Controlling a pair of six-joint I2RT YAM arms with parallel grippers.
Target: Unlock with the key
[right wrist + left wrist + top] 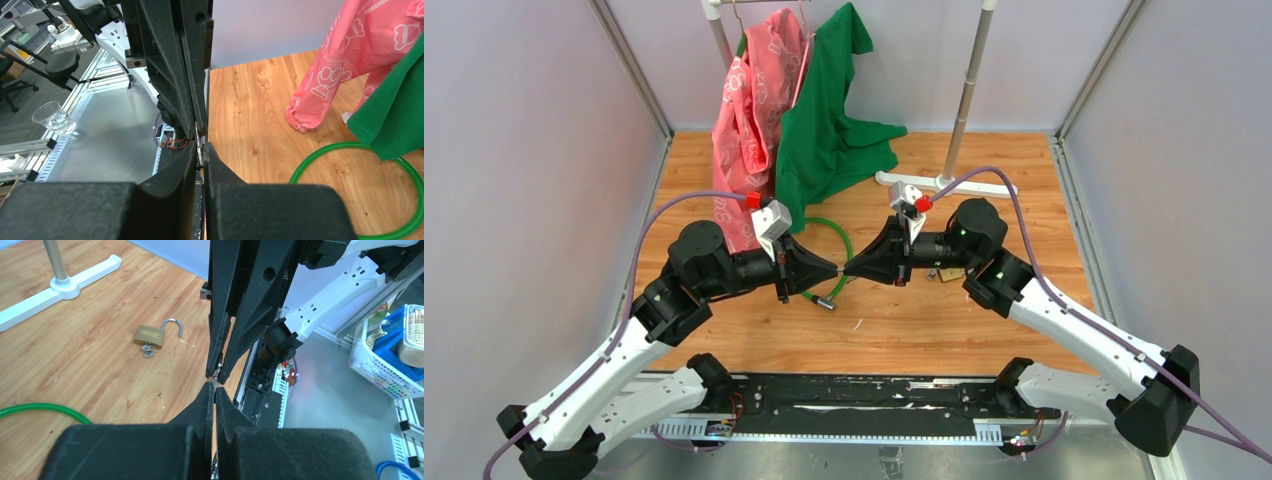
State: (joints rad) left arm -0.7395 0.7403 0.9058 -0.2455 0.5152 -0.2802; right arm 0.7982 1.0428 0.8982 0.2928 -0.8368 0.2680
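While the arms meet tip to tip, left gripper (836, 269): clamped fully on one end of the key.
Green cable lock (849, 245): on the wooden table, untouched.
Tiny silvery metal key (215, 377): mid-air, centre.
Right gripper (852, 270): jaws nearly together round it; grip unclear.
Progress: key lifted; inserting, turning remain.

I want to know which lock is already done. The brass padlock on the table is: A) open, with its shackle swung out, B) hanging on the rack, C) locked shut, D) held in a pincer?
A: the padlock lies flat, one end of its shackle free of the body.
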